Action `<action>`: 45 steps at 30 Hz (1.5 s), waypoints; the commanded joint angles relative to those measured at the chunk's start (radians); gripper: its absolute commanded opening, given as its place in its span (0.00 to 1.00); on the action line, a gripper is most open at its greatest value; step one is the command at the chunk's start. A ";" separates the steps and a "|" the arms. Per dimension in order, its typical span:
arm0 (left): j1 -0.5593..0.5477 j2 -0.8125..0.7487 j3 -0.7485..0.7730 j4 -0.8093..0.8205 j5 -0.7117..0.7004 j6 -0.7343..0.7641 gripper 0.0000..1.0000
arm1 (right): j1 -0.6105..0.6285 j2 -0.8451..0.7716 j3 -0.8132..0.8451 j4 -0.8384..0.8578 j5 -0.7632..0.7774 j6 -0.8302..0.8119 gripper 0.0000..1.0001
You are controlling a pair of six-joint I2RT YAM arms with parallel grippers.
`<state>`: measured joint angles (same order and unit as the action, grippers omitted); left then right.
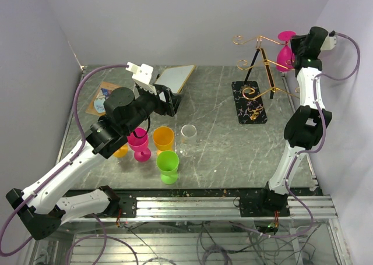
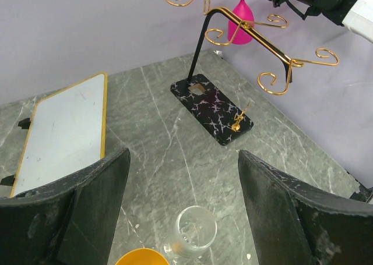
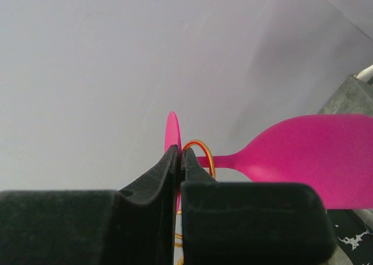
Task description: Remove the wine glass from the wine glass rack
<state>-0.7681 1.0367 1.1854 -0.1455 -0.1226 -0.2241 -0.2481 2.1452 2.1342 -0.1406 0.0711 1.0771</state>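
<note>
A pink wine glass point(image 1: 284, 58) hangs upside down from the far right arm of the copper-gold wire wine glass rack point(image 1: 265, 61), which stands on a black veined base point(image 1: 249, 102). My right gripper point(image 1: 294, 43) is shut on the glass's flat foot point(image 3: 172, 134), with the wire loop point(image 3: 205, 154) just behind the fingertips and the bowl point(image 3: 315, 160) to the right. The glass point(image 2: 240, 26) and rack point(image 2: 213, 108) also show in the left wrist view. My left gripper point(image 2: 183, 160) is open and empty, held above the table left of centre point(image 1: 172, 102).
A clear glass point(image 1: 188, 132) stands under the left gripper. Orange point(image 1: 164, 138), magenta point(image 1: 139, 141) and green point(image 1: 168, 163) cups stand near it. A white yellow-rimmed board point(image 1: 175, 77) lies at the back. Walls close in on both sides.
</note>
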 commanded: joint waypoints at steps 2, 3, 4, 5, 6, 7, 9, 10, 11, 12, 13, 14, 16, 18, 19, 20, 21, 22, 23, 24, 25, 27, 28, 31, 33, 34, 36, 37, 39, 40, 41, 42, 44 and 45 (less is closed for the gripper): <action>-0.006 0.001 0.005 0.043 0.008 0.005 0.85 | -0.019 -0.043 0.009 0.006 0.004 0.017 0.00; -0.006 0.000 0.005 0.042 0.008 0.005 0.85 | -0.019 -0.045 0.005 0.007 -0.006 0.015 0.00; -0.005 0.000 0.005 0.042 0.008 0.006 0.85 | -0.019 -0.046 0.002 0.007 -0.019 0.016 0.00; -0.005 0.000 0.005 0.042 0.008 0.006 0.85 | -0.019 -0.049 0.000 0.003 -0.033 0.019 0.00; -0.006 0.001 0.004 0.042 0.008 0.006 0.85 | -0.017 -0.053 -0.004 0.001 -0.044 0.018 0.00; -0.006 0.002 0.005 0.042 0.009 0.005 0.85 | -0.016 -0.060 -0.013 0.003 -0.056 0.019 0.00; -0.005 0.004 0.005 0.042 0.012 0.004 0.85 | -0.011 -0.077 -0.039 0.014 -0.072 0.024 0.00; -0.007 0.004 0.005 0.041 0.013 0.005 0.85 | -0.007 -0.089 -0.051 0.021 -0.075 0.024 0.00; -0.006 0.006 0.005 0.042 0.014 0.002 0.85 | -0.003 -0.100 -0.061 0.025 -0.076 0.023 0.00; -0.007 0.006 0.005 0.041 0.014 0.003 0.85 | 0.001 -0.107 -0.069 0.031 -0.076 0.019 0.00; -0.006 0.006 0.004 0.042 0.013 0.003 0.85 | 0.003 -0.113 -0.075 0.035 -0.074 0.019 0.00; -0.007 0.006 0.005 0.042 0.013 0.003 0.85 | 0.007 -0.115 -0.078 0.038 -0.076 0.020 0.00; -0.008 0.005 0.005 0.041 0.011 0.004 0.85 | 0.009 -0.109 -0.072 0.043 -0.094 0.030 0.00; -0.008 0.006 0.005 0.042 0.012 0.004 0.85 | 0.011 -0.097 -0.052 0.032 -0.110 0.043 0.00; -0.008 0.006 0.005 0.042 0.011 0.003 0.85 | 0.014 -0.093 -0.049 0.032 -0.116 0.050 0.00; -0.007 0.006 0.005 0.041 0.011 0.004 0.85 | 0.019 -0.091 -0.049 0.038 -0.118 0.056 0.00; -0.008 0.005 0.005 0.041 0.011 0.004 0.85 | 0.023 -0.088 -0.048 0.044 -0.120 0.059 0.00; -0.008 0.004 0.005 0.041 0.009 0.006 0.85 | 0.026 -0.082 -0.045 0.054 -0.124 0.062 0.00; -0.007 0.004 0.005 0.042 0.009 0.005 0.85 | 0.028 -0.073 -0.037 0.062 -0.133 0.068 0.00; -0.007 0.004 0.005 0.040 0.008 0.006 0.85 | 0.029 -0.057 -0.023 0.064 -0.144 0.075 0.00; -0.007 0.003 0.005 0.040 0.008 0.007 0.85 | 0.030 -0.041 -0.003 0.062 -0.154 0.084 0.00; -0.007 0.005 0.005 0.040 0.008 0.006 0.85 | 0.033 -0.009 0.034 0.071 -0.172 0.094 0.00; -0.007 0.004 0.006 0.039 0.006 0.007 0.85 | 0.035 0.007 0.054 0.072 -0.174 0.093 0.00; -0.008 0.003 0.005 0.040 0.003 0.008 0.85 | 0.039 0.049 0.110 0.080 -0.187 0.109 0.00; -0.008 0.003 0.005 0.041 0.002 0.009 0.85 | 0.042 0.065 0.119 0.105 -0.199 0.123 0.00; -0.008 0.003 0.005 0.041 0.001 0.010 0.85 | 0.045 0.068 0.115 0.129 -0.200 0.121 0.00; -0.009 0.005 0.006 0.039 0.003 0.010 0.85 | 0.048 0.076 0.116 0.168 -0.196 0.120 0.00; -0.009 0.006 0.006 0.039 0.003 0.010 0.85 | 0.049 0.087 0.121 0.189 -0.203 0.124 0.00; -0.010 0.007 0.006 0.039 0.003 0.010 0.85 | 0.049 0.104 0.141 0.219 -0.213 0.134 0.00; -0.009 0.007 0.006 0.038 0.002 0.010 0.85 | 0.049 0.114 0.153 0.236 -0.219 0.131 0.00; -0.009 0.006 0.006 0.037 0.002 0.010 0.85 | 0.049 0.118 0.159 0.251 -0.223 0.129 0.00; -0.008 0.006 0.006 0.039 0.003 0.011 0.85 | 0.050 0.121 0.161 0.277 -0.227 0.130 0.00; -0.009 0.006 0.006 0.038 0.000 0.011 0.85 | 0.052 0.126 0.163 0.322 -0.224 0.132 0.00; -0.009 0.005 0.006 0.039 0.000 0.011 0.85 | 0.052 0.133 0.170 0.339 -0.224 0.136 0.00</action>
<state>-0.7696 1.0416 1.1854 -0.1459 -0.1226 -0.2237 -0.2016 2.2631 2.2536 0.0563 -0.1352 1.2003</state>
